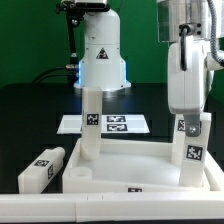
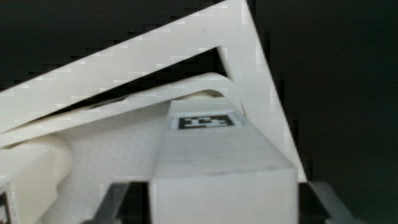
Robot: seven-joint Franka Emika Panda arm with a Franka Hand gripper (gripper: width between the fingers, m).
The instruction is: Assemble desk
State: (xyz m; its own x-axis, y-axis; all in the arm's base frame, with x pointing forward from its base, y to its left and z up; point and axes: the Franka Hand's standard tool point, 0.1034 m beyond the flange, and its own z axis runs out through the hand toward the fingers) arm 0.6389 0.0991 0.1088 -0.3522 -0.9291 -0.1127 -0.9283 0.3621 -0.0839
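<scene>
Gripper (image 2: 215, 203) straddling upright leg (image 1: 193, 140) (jaws' grip unclear), loose leg (image 1: 41, 168) beside tabletop (image 1: 130, 160), marker board (image 1: 112, 124) behind.

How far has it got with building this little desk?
Done: two white square plastic legs stand upright in the wide flat white tabletop. In hand: the pincer sits over a third upright leg; grip unclear. Left: a fourth leg lies loose beside the tabletop.
</scene>
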